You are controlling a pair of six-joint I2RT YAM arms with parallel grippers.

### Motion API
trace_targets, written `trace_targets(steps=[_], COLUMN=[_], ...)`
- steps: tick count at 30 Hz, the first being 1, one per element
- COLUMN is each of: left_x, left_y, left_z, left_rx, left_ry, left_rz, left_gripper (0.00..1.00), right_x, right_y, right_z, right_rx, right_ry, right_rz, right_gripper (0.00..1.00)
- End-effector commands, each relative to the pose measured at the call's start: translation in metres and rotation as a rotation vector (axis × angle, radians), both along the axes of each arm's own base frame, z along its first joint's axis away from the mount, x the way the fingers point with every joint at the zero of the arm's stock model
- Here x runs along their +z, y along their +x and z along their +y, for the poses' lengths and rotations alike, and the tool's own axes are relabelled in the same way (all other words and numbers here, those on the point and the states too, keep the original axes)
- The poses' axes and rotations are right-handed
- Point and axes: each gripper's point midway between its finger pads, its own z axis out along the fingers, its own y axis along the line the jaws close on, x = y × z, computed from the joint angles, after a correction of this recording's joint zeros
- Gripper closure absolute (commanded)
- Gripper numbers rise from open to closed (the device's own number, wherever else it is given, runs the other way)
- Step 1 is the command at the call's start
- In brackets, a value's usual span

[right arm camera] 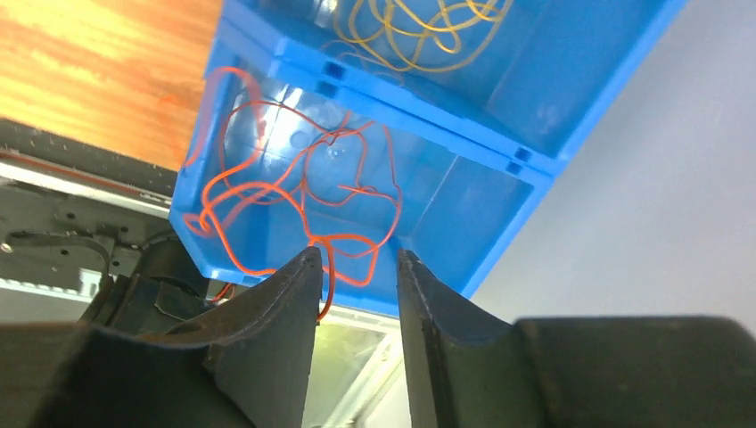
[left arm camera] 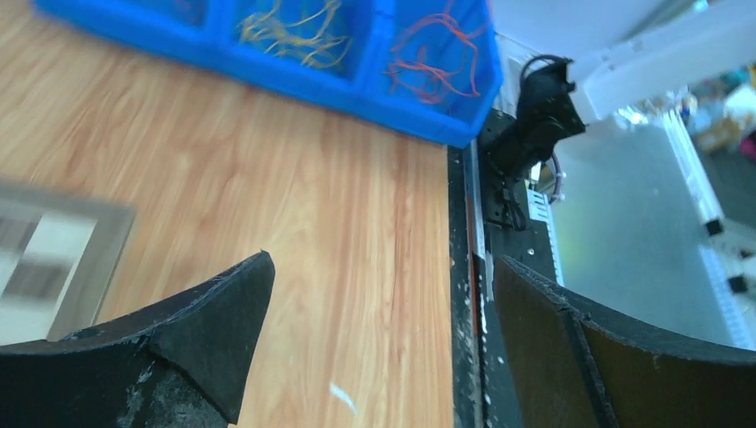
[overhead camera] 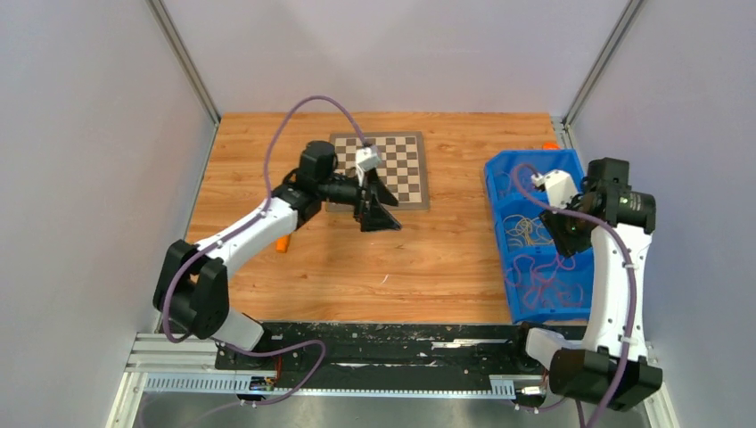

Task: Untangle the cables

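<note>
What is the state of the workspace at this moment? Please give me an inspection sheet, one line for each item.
Surface: wooden table, with a few small white marks.
Job's things: yellow wires in the middle compartment of the blue bin; red wires in its near compartment; both in loose loops.
Clutter: checkerboard at the far middle; orange cylinder beside the left arm.
Tools: left tool open and empty, at the checkerboard's near edge; right tool open above the red wires, with one red strand running into its gap.
Cables: purple hoses loop along both arms.
Surroundings: grey walls on three sides; black base plate at the near edge.
</note>
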Motion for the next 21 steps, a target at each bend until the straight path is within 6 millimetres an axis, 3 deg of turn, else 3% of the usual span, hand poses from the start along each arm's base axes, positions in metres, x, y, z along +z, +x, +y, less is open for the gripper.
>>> trace_targets(steps=[1, 2, 5, 8, 12, 16, 21], left_x=[0.038, 0.046, 0.046, 0.048, 0.038, 0.017, 0.008], left_y=[-0.02, -0.022, -0.032, -0.031, -0.041, -0.07, -0.089], left_z=[-0.075, -0.088, -0.142, -0.183, -0.205, -0.218, -0.242], left_rx=[-0.195, -0.209, -0.271, -0.297, -0.326, -0.394, -0.382], left_ry=[-0.183, -0.221, -0.277, -0.327, -0.343, -0.346, -0.381], left_rz=[-0.33, -0.358, -0.354, -0.343, -0.307, -0.32, -0.321], left_gripper=[0.0, 0.01, 0.06, 0.1, 0.08, 0.06, 0.09], right_x=[0.027, 0.031, 0.036, 0.027, 0.002, -0.003, -0.004], right_y=[0.014, 0.015, 0.018, 0.011, -0.007, -0.008, -0.002], right_z=[-0.014, -0.016, -0.006, 0.004, 0.007, 0.019, 0.035], right_rx=[-0.092, -0.105, -0.075, -0.073, -0.08, -0.078, -0.094], right_ry=[0.12, 0.136, 0.184, 0.23, 0.265, 0.352, 0.467], right_rz=[-0.068, -0.084, -0.121, -0.112, -0.069, -0.082, -0.079], right_gripper=[0.6, 0.59, 0.56, 0.51, 0.45, 0.38, 0.35])
